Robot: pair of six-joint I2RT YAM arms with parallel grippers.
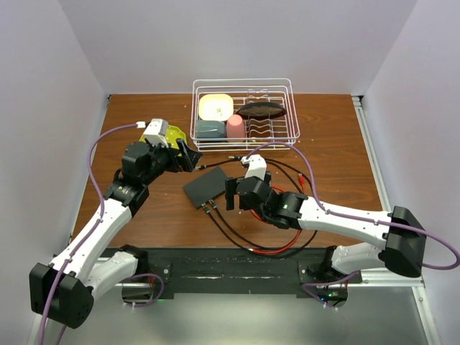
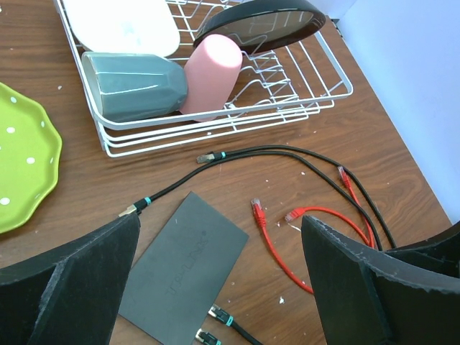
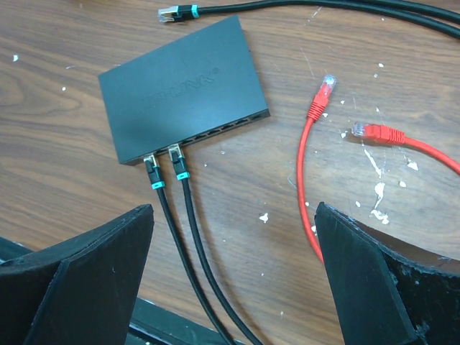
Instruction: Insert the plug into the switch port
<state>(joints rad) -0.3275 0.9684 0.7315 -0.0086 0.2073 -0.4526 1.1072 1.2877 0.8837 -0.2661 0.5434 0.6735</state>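
Switch [image 3: 183,90] flanked by loose red plugs [image 3: 321,97] and black cables [image 3: 181,175], two ports filled, left gripper [image 2: 221,223] and right gripper [image 3: 236,210] spread wide, nothing gripped

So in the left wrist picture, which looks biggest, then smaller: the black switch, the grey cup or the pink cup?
Biggest: switch, though it lies nearest the camera.
Then: grey cup.
Smallest: pink cup.

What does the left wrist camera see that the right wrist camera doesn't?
Only the left wrist view shows the white rack with the pink cup, grey cup and dark dish, plus the green plate. Only the right wrist view shows the row of sockets on the switch. Both show the switch, two black plugs at its edge, the red cable and a loose black plug.
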